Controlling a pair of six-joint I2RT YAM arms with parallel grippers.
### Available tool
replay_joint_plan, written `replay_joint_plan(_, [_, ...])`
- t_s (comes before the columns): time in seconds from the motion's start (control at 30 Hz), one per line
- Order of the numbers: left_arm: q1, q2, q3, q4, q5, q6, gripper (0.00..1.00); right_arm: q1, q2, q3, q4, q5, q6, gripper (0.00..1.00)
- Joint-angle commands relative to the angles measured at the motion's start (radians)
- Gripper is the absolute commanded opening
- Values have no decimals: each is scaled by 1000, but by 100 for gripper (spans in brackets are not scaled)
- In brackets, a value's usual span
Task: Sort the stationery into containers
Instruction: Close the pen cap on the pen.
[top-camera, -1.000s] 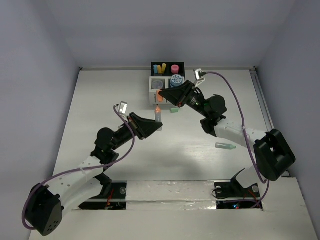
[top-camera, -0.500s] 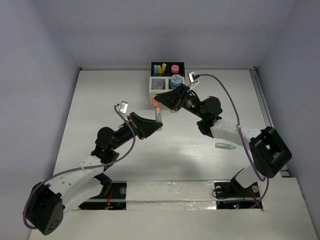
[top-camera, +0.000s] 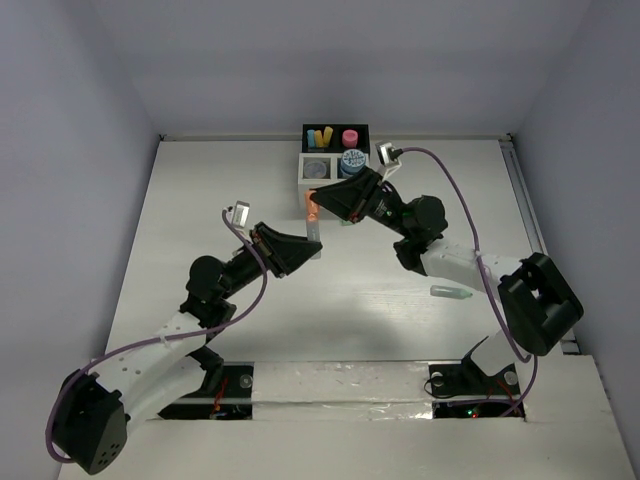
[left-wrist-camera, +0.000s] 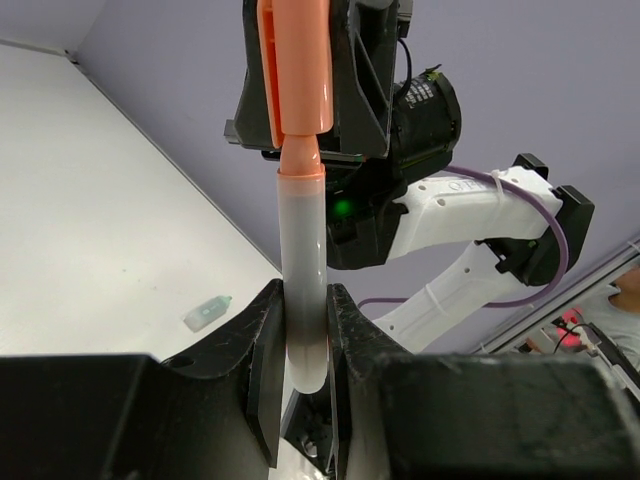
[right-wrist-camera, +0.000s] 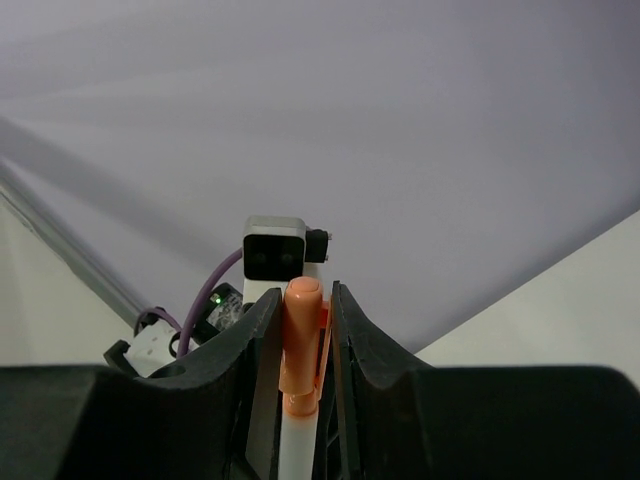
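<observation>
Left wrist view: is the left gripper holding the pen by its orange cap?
No, the left gripper closes on the clear barrel of the pen, below the orange cap.

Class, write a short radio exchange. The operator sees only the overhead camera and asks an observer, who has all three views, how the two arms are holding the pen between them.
Operator: From overhead the pen is just a thin streak. Which part does the left side grip?
Observer: In the left wrist view, the left fingers are shut on the pen's clear barrel, near its lower end.
Operator: And the other end?
Observer: In the right wrist view, the right fingers are shut on the pen's orange cap.
</observation>
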Motion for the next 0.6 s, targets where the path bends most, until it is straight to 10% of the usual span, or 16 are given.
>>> replay_joint_plan(0.0, [6, -22, 40, 90, 9, -5, 0, 18, -3, 0, 89, -29, 14, 0])
replay_joint_plan(0.57, [25, -27, 149, 112, 7, 7, 0, 46, 30, -32, 247, -109, 97, 0])
